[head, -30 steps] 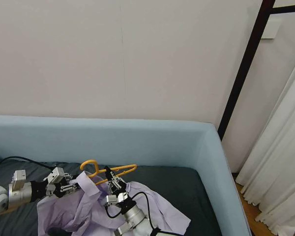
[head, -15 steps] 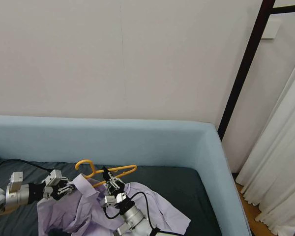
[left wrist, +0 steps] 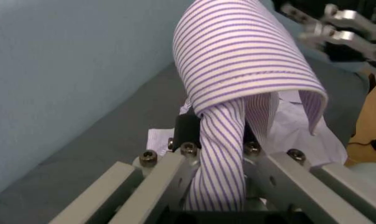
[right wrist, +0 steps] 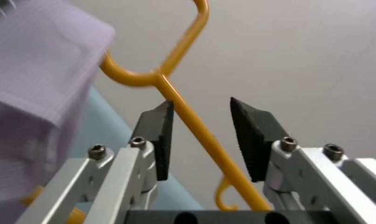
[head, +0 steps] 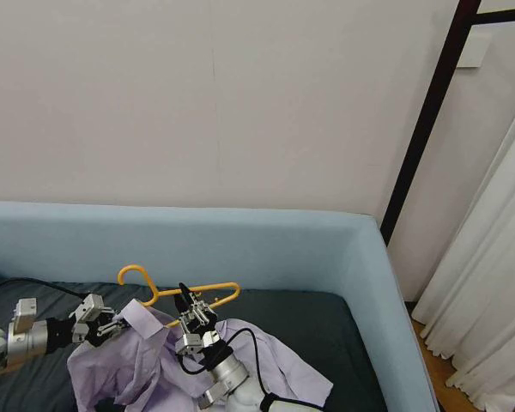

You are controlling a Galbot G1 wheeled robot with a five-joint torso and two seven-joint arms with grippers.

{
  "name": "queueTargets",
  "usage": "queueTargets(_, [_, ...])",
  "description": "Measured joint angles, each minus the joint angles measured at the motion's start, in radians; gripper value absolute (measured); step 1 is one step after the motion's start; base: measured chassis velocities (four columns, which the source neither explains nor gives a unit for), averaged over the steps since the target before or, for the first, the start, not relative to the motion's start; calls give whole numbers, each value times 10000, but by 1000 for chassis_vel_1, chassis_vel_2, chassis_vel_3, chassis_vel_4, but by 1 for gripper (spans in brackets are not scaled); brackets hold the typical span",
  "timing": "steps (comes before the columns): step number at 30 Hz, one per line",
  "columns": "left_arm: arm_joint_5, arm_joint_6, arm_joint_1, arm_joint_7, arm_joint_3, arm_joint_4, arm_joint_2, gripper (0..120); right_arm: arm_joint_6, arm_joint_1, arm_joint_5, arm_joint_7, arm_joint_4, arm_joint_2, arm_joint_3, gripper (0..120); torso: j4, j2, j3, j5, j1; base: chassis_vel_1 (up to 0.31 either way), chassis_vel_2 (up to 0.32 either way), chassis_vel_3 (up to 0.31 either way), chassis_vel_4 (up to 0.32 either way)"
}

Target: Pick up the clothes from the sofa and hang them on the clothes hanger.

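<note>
The shirt [left wrist: 237, 60] was clamped by its collar in the jaws of the left gripper [left wrist: 217, 140], just beside the yellow hanger [right wrist: 177, 106], whose sloping arm was straddled by the parted jaws of the right gripper [right wrist: 202, 116].

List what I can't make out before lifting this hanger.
Head view: yellow hanger, one arm under the striped shirt.
Head view: striped shirt, lower part past the bottom edge.
Head view: clothes rack, rail runs off the right edge.
Left wrist view: left pincer, fingertips buried in shirt fabric.
</note>
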Motion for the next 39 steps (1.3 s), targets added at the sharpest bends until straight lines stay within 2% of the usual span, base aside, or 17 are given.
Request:
queueTargets(1, [10, 5, -156, -10, 148, 96, -18, 2, 561, -39, 257, -441, 57, -84, 141, 48, -1, 0, 0, 0, 0, 0, 0, 0, 0])
queueTargets(2, [10, 5, -156, -10, 148, 96, -18, 2, 561, -39, 257, -441, 57, -84, 141, 48, -1, 0, 0, 0, 0, 0, 0, 0, 0])
queueTargets(6, [48, 6, -471, -14, 472, 333, -47, 2, 1721, -86, 1041, -1339, 66, -377, 500, 65, 0, 0, 0, 0, 0, 0, 0, 0, 0])
queueTargets(7, [48, 6, -471, -14, 472, 333, -47, 2, 1721, -86, 1041, -1339, 66, -377, 500, 65, 0, 0, 0, 0, 0, 0, 0, 0, 0])
queueTargets(12, [178, 6, -762, -151, 710, 606, -32, 2, 2716, -275, 3706, -3228, 64, -1162, 504, 86, -1, 0, 0, 1, 0, 0, 0, 0, 0])
queueTargets(13, [178, 6, -762, -151, 710, 606, -32, 2, 2716, -275, 3706, -3228, 64, -1162, 504, 86, -1, 0, 0, 1, 0, 0, 0, 0, 0])
queueTargets(15, [203, 13, -832, -325, 798, 615, -15, 2, 2864, -357, 4633, -4045, 48, -1402, 557, 94, -1, 0, 0, 1, 0, 0, 0, 0, 0])
queueTargets(16, [209, 26, -940, -431, 916, 626, -1, 2, 2895, -401, 5580, -4783, 54, -1624, 597, 98, -1, 0, 0, 1, 0, 0, 0, 0, 0])
queueTargets(19, [220, 33, -1105, -521, 1063, 664, 11, 2, 2801, -407, 6505, -5427, 27, -1793, 703, 100, -2, 0, 0, 2, 0, 0, 0, 0, 0])
queueTargets(22, [223, 33, -1206, -609, 1144, 684, 11, 2, 2394, -368, 7259, -5811, -86, -1921, 861, 100, -2, 0, 0, 2, 0, 0, 0, 0, 0])
queueTargets(27, [245, 16, -1147, -623, 1135, 618, 48, 2, -433, 117, 9272, -6136, -333, -2004, 1199, 100, 0, 0, 0, 1, 0, 0, 0, 0, 0])
queueTargets(28, [245, 16, -1147, -623, 1135, 618, 48, 2, -433, 117, 9272, -6136, -333, -2004, 1199, 100, 0, 0, 0, 1, 0, 0, 0, 0, 0])
queueTargets(32, [331, -89, -844, -622, 918, 471, 147, 2, -3038, 747, 10812, -6783, -944, -1634, 1772, 100, 0, 0, 1, 1, 0, 0, 0, 0, 0])
queueTargets(33, [331, -89, -844, -622, 918, 471, 147, 2, -3038, 747, 10812, -6783, -944, -1634, 1772, 100, 0, 0, 1, 1, 0, 0, 0, 0, 0])
queueTargets(36, [339, -128, -471, -627, 610, 319, 203, 2, -3903, 1089, 10938, -7796, -1912, -1177, 2245, 100, 2, 0, 1, 0, 0, 0, 0, 0, 0])
queueTargets(38, [340, -139, -396, -627, 550, 291, 215, 2, -3973, 1134, 10845, -8039, -2120, -1093, 2346, 100, 2, 0, 1, 0, 0, 0, 0, 0, 0])
queueTargets(39, [340, -156, -267, -627, 438, 237, 238, 2, -4058, 1242, 10555, -8625, -2651, -880, 2575, 100, 2, 0, 1, 0, 0, 0, 0, 0, 0])
